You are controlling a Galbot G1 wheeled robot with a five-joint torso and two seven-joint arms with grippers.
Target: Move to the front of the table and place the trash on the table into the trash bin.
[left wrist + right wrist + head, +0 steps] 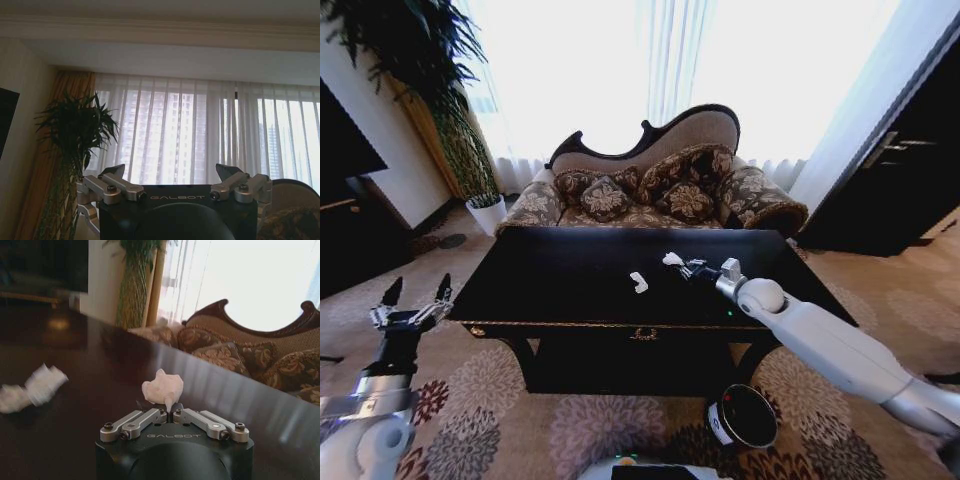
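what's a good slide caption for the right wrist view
Right gripper, jaws shut on a crumpled white paper scrap above the glossy black table, a second scrap lying nearby.

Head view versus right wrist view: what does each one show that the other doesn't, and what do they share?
Head view alone: the trash bin on the carpet below the table's front edge, and the left gripper open, raised left of the table.

Right wrist view alone: a close look at the right gripper, fingers shut on a paper scrap just above the tabletop.

Both: the table, the second scrap lying on it, the sofa behind and the plant.
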